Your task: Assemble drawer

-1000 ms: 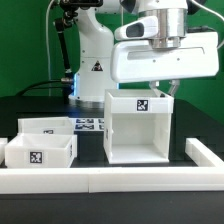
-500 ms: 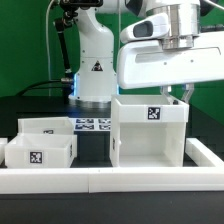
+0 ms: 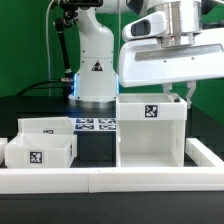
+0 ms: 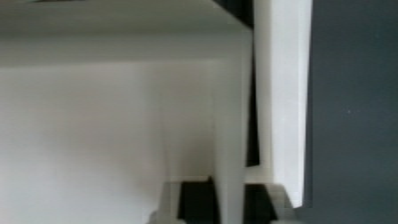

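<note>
The white drawer housing [image 3: 150, 135] stands open-fronted on the black table, with a square tag on its top front edge. My gripper [image 3: 183, 95] comes down on the housing's wall on the exterior view's right and is shut on it. In the wrist view, that thin white wall [image 4: 235, 120] runs between my two dark fingertips [image 4: 199, 205], with the gripper [image 4: 233, 205] closed around it. Two shallow white trays sit on the exterior view's left: one in front [image 3: 40, 152] with a tag facing out, one behind it [image 3: 47, 125].
The marker board [image 3: 97, 125] lies flat between the trays and the housing. A long white border rail [image 3: 100, 181] runs along the front edge and up the exterior view's right side [image 3: 207, 152]. The robot base [image 3: 92, 70] stands behind.
The housing has slid toward the exterior view's right with my gripper on its wall. Most of that shift came in the first half second; it has barely moved since.
</note>
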You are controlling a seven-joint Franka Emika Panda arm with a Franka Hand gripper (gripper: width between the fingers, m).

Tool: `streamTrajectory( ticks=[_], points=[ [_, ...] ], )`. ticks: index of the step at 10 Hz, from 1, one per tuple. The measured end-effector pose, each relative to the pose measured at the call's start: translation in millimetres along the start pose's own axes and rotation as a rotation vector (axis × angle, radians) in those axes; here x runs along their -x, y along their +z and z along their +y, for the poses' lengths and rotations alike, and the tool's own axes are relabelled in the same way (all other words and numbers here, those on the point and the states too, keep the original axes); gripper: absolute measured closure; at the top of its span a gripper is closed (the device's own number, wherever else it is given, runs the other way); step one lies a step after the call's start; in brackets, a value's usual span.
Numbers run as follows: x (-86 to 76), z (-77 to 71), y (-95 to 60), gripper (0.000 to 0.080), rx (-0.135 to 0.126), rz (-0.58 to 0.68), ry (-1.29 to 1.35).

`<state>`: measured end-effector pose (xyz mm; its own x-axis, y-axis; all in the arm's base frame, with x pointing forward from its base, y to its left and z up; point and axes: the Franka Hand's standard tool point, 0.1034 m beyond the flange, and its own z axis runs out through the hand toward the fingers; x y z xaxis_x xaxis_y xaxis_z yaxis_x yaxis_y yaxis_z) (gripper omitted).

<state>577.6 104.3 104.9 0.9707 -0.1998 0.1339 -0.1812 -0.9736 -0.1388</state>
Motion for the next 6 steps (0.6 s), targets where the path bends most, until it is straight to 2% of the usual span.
streamTrajectory(
  ticks=[1, 3, 5, 6],
  points=[
    [0.9, -2.1, 0.6, 0.0761, -0.001, 0.000, 0.058],
    [4.8, -15.2, 6.5, 0.0758, 0.003, -0.001, 0.297],
    [-2.1, -7.9, 6.3, 0.0755, 0.016, 0.010, 0.487],
    [-6.5, -2.8, 4.9, 0.0755, 0.009, 0.018, 0.575]
  ],
)
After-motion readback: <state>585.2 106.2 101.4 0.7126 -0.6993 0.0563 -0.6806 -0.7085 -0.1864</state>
